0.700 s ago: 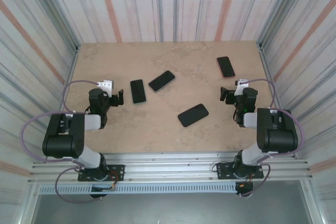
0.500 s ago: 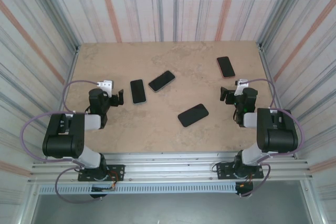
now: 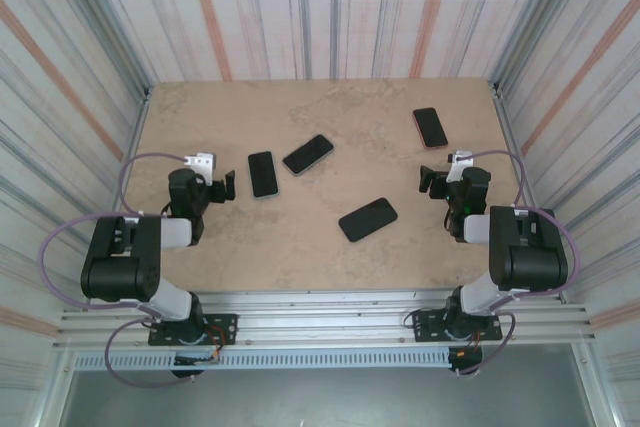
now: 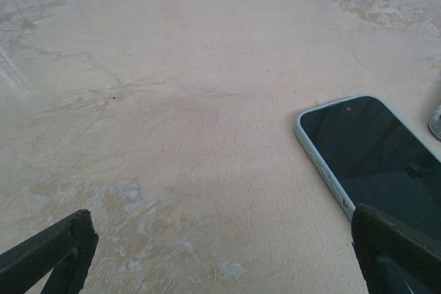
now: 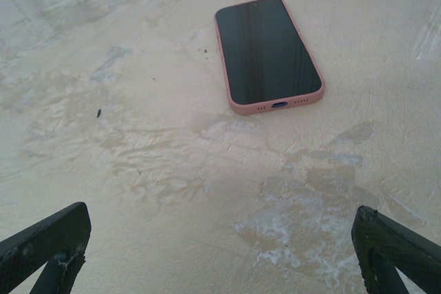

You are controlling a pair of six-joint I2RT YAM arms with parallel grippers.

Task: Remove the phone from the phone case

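Several phones lie screen-up on the tan table (image 3: 330, 107). One in a pale case (image 3: 262, 174) (image 4: 372, 160) lies just right of my left gripper (image 3: 226, 187) (image 4: 220, 256), which is open and holds nothing. A phone in a pink case (image 3: 431, 128) (image 5: 267, 51) lies ahead of my right gripper (image 3: 428, 181) (image 5: 220, 253), also open and holding nothing. Another light-cased phone (image 3: 308, 154) lies at an angle near the middle. A black phone (image 3: 368, 219) lies nearer the front. Both grippers hover low over bare table.
Striped walls (image 3: 330, 7) close in the table on three sides. A metal rail (image 3: 330, 302) runs along the near edge by the arm bases. Bare tabletop lies between the phones and between the two grippers.
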